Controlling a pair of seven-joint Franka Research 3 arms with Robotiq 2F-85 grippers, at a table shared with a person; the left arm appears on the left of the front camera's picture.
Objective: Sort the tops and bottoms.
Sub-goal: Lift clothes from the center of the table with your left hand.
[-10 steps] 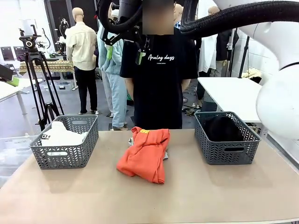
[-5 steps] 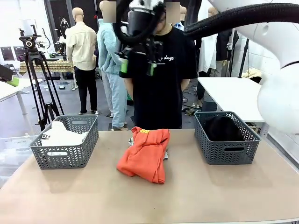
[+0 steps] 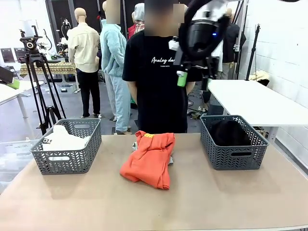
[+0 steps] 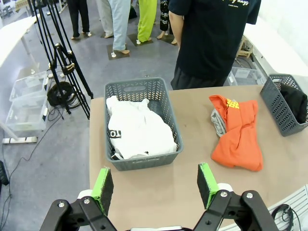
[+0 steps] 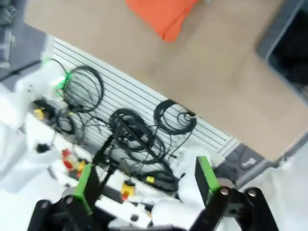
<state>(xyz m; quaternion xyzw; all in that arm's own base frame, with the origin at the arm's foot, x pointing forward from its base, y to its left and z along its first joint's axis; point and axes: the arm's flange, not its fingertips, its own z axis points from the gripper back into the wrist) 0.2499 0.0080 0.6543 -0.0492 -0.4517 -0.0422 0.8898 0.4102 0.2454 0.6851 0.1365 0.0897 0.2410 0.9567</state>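
An orange top [image 3: 149, 159] lies folded at the table's middle, with a light grey top [image 4: 217, 121] peeking out from under it. The white tee with black print [image 3: 62, 139] sits in the left grey basket [image 3: 67, 162]. Dark clothing [image 3: 230, 132] fills the right grey basket [image 3: 236, 156]. My right gripper [image 3: 195, 76] hangs open and empty, high over the table's far right, in front of the person. My left gripper [image 4: 155, 183] is open and empty too, high above the table's near left edge, looking down on the white tee [image 4: 137, 132] and the orange top [image 4: 238, 137].
A person in a black T-shirt [image 3: 161, 82] stands at the far side. A camera tripod [image 3: 36, 82] is on the floor to the left, a white table [image 3: 250, 98] behind on the right. The blurred right wrist view looks down on cables [image 5: 130, 134] below the table's near edge.
My right gripper has swung across the top of the front view from upper left to upper right, and the arm's big white links have left the picture's right side. The clothes have not moved.
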